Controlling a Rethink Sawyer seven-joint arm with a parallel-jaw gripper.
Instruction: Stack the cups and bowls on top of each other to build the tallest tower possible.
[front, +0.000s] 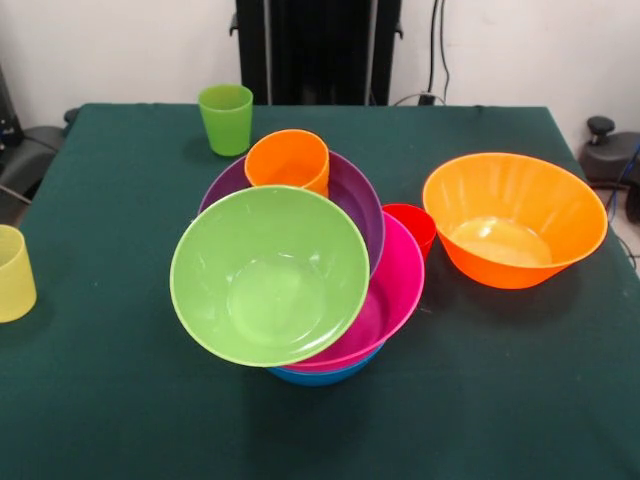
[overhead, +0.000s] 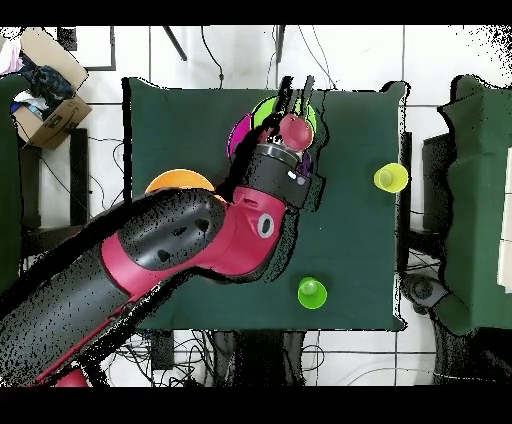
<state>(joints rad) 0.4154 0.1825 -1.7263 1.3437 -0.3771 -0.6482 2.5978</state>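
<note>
count: 5 bowls visible, 4 cups. tower (front: 300, 290) frame centre: lime bowl (front: 268, 275) tilted on top, then purple bowl (front: 355, 195), pink bowl (front: 395, 285), blue bowl (front: 325, 375) at bottom; orange cup (front: 288, 160) sits in purple, red cup (front: 412, 225) just behind pink. orange bowl (front: 515, 220) alone at right. green cup (front: 227, 118) upper left near far edge, yellow cup (front: 14, 272) at left edge. open cloth along bottom. gripper (overhead: 295, 100) over tower in overhead view, finger spread: cannot tell.

4 cups (front: 226, 117), approx 5 bowls (front: 514, 217), 1 arm (overhead: 190, 245)
</note>
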